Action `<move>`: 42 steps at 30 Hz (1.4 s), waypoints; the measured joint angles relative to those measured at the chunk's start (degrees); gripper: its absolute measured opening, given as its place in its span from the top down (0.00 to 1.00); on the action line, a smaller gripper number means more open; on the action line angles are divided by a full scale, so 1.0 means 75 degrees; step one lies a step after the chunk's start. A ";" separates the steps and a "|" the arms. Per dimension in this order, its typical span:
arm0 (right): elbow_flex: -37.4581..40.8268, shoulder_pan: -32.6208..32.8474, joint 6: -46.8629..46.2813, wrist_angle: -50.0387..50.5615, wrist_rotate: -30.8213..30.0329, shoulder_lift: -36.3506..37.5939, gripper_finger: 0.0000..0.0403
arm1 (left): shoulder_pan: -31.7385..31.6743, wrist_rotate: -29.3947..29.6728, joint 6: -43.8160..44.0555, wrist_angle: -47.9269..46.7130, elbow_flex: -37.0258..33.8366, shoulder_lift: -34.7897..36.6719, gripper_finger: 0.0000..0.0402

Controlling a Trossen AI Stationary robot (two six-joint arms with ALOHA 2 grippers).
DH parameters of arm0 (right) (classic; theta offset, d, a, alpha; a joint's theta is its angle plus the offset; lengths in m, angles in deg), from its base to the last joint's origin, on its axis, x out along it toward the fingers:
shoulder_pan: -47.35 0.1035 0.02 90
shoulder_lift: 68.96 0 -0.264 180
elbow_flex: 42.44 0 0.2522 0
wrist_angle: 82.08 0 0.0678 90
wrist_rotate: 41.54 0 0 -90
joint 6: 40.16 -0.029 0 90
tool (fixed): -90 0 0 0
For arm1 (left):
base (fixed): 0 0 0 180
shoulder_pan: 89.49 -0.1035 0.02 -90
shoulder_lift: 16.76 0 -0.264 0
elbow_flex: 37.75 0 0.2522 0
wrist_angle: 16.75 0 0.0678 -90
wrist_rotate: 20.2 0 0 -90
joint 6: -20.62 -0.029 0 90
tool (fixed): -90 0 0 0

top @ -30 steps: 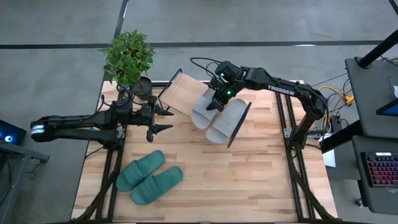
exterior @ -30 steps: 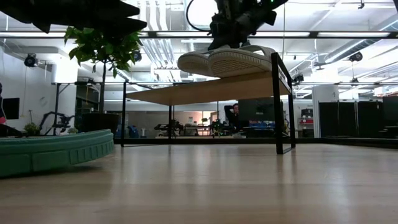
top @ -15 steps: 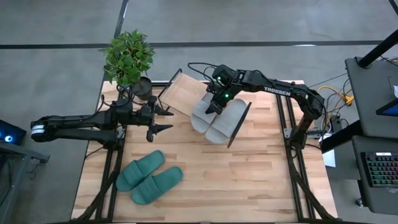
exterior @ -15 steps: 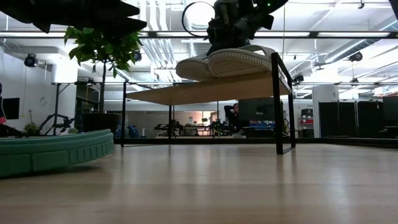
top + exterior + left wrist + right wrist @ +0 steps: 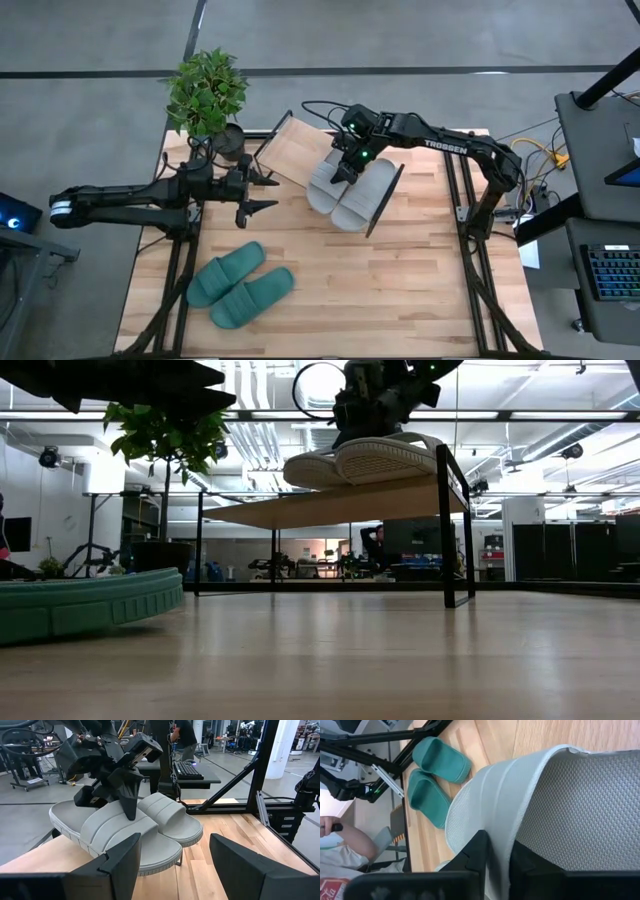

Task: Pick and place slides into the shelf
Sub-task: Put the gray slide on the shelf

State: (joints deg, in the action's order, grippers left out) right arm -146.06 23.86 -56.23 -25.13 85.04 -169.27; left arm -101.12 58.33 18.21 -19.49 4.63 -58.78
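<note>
Grey slide point(image 5: 325, 182) on shelf point(image 5: 300, 150), strap seemingly pinched by right end effector point(image 5: 345, 170).

Right arm reaches across the table's far side, its gripper point(image 5: 345, 170) angled down, fingers apparently pinched nearly together. Left arm extends level from the left, its gripper point(image 5: 262, 193) with fingers spread, holding nothing.

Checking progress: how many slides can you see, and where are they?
4: two grey slides side by side on the shelf, right gripper at one strap; two teal slides on the table. None seems hidden.
</note>
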 joint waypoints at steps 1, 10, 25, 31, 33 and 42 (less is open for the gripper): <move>0.0000 0.0000 -0.0001 0.0008 -0.0001 0.0000 0.90 | 0.0001 0.0000 -0.0001 0.0000 0.0003 0.0000 0.45; 0.0000 -0.0006 0.0027 0.0373 -0.0104 0.0011 0.73 | -0.0001 0.0001 0.0001 0.0000 0.0000 0.0000 0.45; -0.0621 -0.0004 0.1141 0.1364 -0.1180 0.0026 0.60 | -0.0001 0.0002 0.0001 0.0000 0.0000 0.0000 0.45; -0.1174 0.0003 0.1556 0.1921 -0.2034 0.0026 0.60 | -0.0001 0.0001 0.0001 0.0000 0.0002 0.0000 0.45; -0.1363 0.0014 0.1738 0.2052 -0.2259 0.0026 0.60 | 0.0001 0.0000 0.0001 0.0000 0.0000 0.0000 0.45; -0.1781 0.0277 0.2056 0.2398 -0.2367 0.0156 0.64 | -0.0001 0.0002 0.0001 0.0000 0.0000 0.0000 0.45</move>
State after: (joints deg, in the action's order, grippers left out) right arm -159.42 25.94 -40.81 -7.15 67.29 -168.10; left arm -101.12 58.35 18.22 -19.49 4.63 -58.78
